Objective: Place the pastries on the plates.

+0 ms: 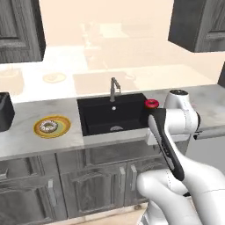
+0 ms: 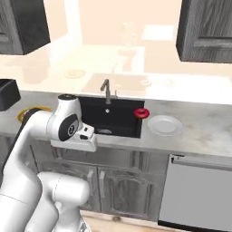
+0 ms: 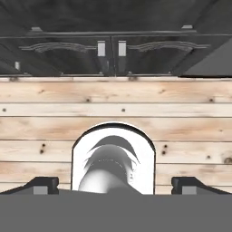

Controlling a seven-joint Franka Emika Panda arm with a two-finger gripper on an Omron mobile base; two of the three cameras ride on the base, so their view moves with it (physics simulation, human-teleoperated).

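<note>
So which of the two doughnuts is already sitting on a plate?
The brown doughnut with white icing, on the orange-rimmed green plate left of the black sink. The red-pink iced doughnut sits on the sink's right edge beside the plain pale plate.

The arm (image 1: pixel 169 132) is folded tightly in front of the sink (image 1: pixel 112 113), elbow raised. The gripper (image 3: pixel 116 185) is pointed downward, its fingertips (image 3: pixel 43 184) held wide apart.

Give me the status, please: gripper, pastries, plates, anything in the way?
Gripper open, empty, pointing at the floor. Iced doughnut already on yellow plate. Red doughnut on sink's right edge beside white plate. Path clear.
</note>
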